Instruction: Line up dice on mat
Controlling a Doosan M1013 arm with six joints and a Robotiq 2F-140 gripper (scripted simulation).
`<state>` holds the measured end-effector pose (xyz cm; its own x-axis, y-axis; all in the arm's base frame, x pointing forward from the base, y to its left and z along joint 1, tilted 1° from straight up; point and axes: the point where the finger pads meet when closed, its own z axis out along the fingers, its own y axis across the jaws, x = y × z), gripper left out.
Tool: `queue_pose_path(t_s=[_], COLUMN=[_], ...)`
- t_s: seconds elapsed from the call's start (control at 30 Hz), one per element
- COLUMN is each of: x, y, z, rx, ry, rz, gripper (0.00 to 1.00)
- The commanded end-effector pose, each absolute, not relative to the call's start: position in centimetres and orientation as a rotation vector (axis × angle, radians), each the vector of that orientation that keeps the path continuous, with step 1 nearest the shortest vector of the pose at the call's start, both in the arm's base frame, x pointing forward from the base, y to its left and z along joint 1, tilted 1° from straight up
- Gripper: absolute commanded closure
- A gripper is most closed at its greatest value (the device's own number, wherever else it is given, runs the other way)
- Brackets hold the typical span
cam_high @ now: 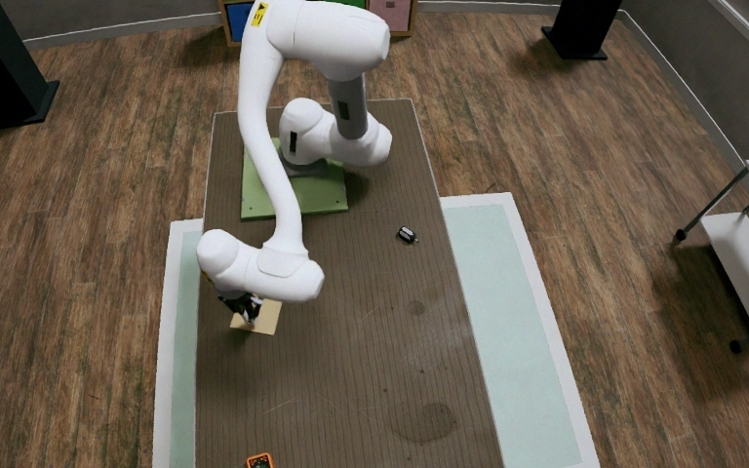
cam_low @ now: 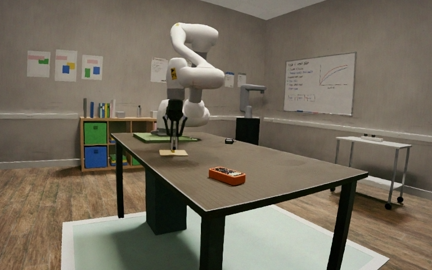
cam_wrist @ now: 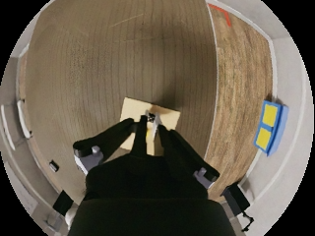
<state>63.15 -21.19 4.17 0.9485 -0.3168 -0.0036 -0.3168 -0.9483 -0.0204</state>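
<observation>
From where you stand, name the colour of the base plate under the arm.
Green; the top view shows it best.

In the top view, the mat [cam_high: 269, 322] [cam_low: 182, 153] [cam_wrist: 169, 118] lies on the table [cam_high: 337, 359] [cam_low: 278, 170] [cam_wrist: 98, 64], left of centre in the frame; the base plate [cam_high: 323, 200] [cam_low: 144, 136] is above it; the multimeter [cam_high: 260, 460] [cam_low: 226, 175] sits at the bottom edge, below the mat; the small device [cam_high: 407, 234] [cam_low: 229, 141] [cam_wrist: 53, 166] lies right of the plate, near the table's right edge
</observation>
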Motion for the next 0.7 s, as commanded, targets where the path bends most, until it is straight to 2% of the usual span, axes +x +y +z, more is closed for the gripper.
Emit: queue_pose_path(t_s=[0.0, 0.67], x=[63.22, 63.23], y=[-21.19, -21.18], z=[3.17, 2.27], rx=[-3.080, -3.080], ry=[0.501, 0.501], rz=[-0.001, -0.001], gripper=[0.84, 0.84])
